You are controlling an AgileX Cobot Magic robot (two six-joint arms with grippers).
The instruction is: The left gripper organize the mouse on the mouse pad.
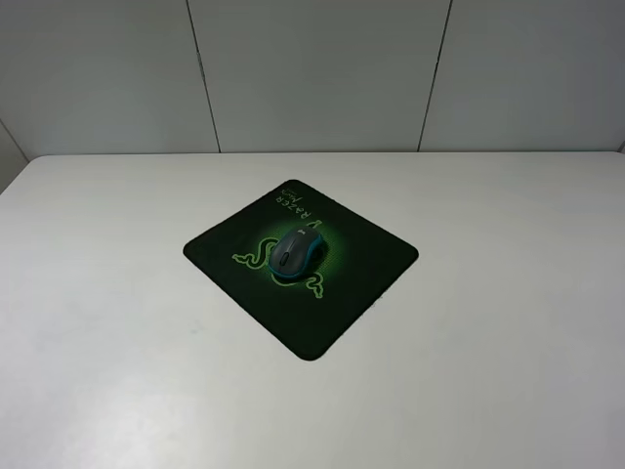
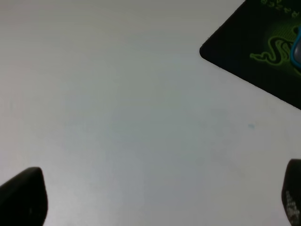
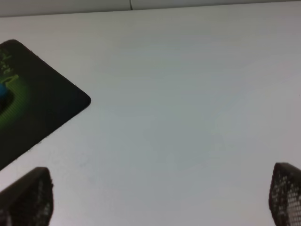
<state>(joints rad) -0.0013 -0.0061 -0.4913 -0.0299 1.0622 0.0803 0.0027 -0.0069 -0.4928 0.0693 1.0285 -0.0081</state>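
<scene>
The mouse [image 1: 292, 251], dark grey on top with teal-blue sides, rests on the middle of the black mouse pad [image 1: 361, 283], over its green emblem. The pad lies turned like a diamond on the white table [image 1: 117, 322]. Neither arm shows in the exterior high view. In the left wrist view my left gripper [image 2: 160, 200] is open over bare table, its dark fingertips [image 2: 23, 195] wide apart, with a corner of the pad [image 2: 244, 37] and a sliver of the mouse [image 2: 297, 47] far off. My right gripper [image 3: 160, 197] is open too, empty, with the pad's other corner [image 3: 47, 108] off to one side.
The white table runs to a pale panelled wall [image 1: 312, 68] at the back. Bare tabletop surrounds the pad on all sides.
</scene>
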